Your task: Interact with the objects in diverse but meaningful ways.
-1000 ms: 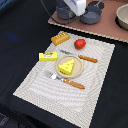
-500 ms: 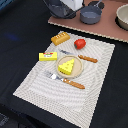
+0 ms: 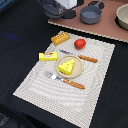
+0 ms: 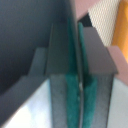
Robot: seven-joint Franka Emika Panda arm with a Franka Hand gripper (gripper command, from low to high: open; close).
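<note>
On the striped placemat (image 3: 35, 82) lie a golden bread loaf (image 3: 60, 38), a red fruit (image 3: 80, 43) and a yellow box with red marks (image 3: 48, 56). A yellow holed cheese wedge (image 3: 66, 65) rests on a small tan plate (image 3: 74, 73). The grey pot (image 3: 91, 13) stands on the brown board beyond the mat. My gripper (image 3: 59, 8) hangs at the picture's top edge, to the exterior view's left of the pot and well above the loaf. In the wrist view the gripper (image 4: 76, 35) is shut, green pads pinching the thin wall of another grey pot.
A fork (image 3: 62, 80) with an orange handle lies in front of the plate, and a knife (image 3: 81, 56) lies behind it. A pale bowl (image 3: 123, 17) sits at the exterior view's right edge on the brown board (image 3: 107, 31). Dark cloth surrounds the mat.
The arm has drifted a little toward the exterior view's left and upper edge. The objects on the mat have not moved.
</note>
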